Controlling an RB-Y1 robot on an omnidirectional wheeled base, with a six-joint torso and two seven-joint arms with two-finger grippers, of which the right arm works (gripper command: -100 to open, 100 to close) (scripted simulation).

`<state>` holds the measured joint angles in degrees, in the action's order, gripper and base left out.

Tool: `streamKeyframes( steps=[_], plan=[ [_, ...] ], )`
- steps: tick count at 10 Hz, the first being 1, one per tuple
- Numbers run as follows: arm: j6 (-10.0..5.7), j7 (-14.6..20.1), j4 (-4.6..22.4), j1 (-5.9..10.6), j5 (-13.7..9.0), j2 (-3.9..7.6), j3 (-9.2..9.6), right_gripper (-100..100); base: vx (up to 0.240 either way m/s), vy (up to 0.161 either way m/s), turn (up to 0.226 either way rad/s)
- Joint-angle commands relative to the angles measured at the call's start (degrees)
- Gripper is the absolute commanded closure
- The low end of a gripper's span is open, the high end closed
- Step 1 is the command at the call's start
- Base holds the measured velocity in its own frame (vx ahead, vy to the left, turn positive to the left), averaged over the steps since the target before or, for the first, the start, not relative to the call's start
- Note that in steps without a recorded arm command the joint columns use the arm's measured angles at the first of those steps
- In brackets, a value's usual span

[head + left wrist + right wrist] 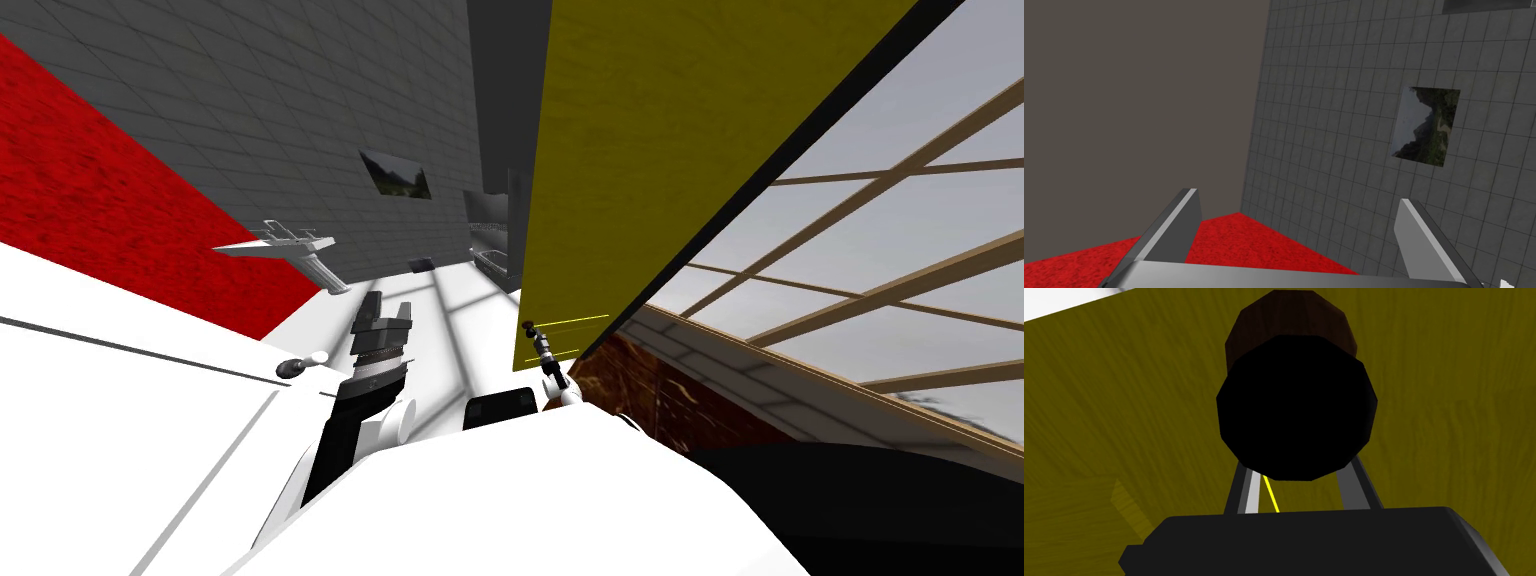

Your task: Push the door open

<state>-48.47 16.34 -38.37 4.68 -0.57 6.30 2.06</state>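
The yellow door [640,150] stands ajar, swung away from me, with its edge toward the tiled room beyond. A dark round knob [528,325] sticks out of it low down. My right gripper [538,342] is at that knob. In the right wrist view the knob [1296,408] sits between the two fingers [1354,488] and hides their tips, and the fingers stand narrow, shut on it, with the yellow door [1449,388] right behind. My left gripper [388,312] hangs open with nothing in it, left of the door, over the white floor.
Past the doorway lie a white floor [440,300], a grey tiled wall with a sink [290,248] and a bathtub [492,262]. A red wall [110,200] runs on the left. A white panel with a small knob [300,365] is near my left side. A window with wooden bars [880,270] lies to the right.
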Motion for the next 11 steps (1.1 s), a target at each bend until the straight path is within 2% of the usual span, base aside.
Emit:
streamKeyframes(
  steps=[1,3,4,8,10,11],
  plan=[
    [0.23,2.9,-1.1,0.22,-1.1,-0.17,0.92,100,0.071,0.029,-0.090],
    [0.26,5.9,-0.8,0.54,-1.8,-0.19,1.40,100,0.054,0.027,-0.057],
    [0.26,6.3,-0.8,0.54,-1.8,-0.19,1.40,100,0.040,0.020,-0.030],
    [0.37,13.1,0.1,1.48,-4.0,-0.25,2.83,100,0.053,0.023,-0.062],
    [0.37,13.4,0.1,1.48,-4.0,-0.25,2.83,100,0.028,0.010,-0.014],
    [0.40,15.8,0.4,1.79,-4.8,-0.28,3.31,100,0.038,0.011,-0.049]
  ],
)
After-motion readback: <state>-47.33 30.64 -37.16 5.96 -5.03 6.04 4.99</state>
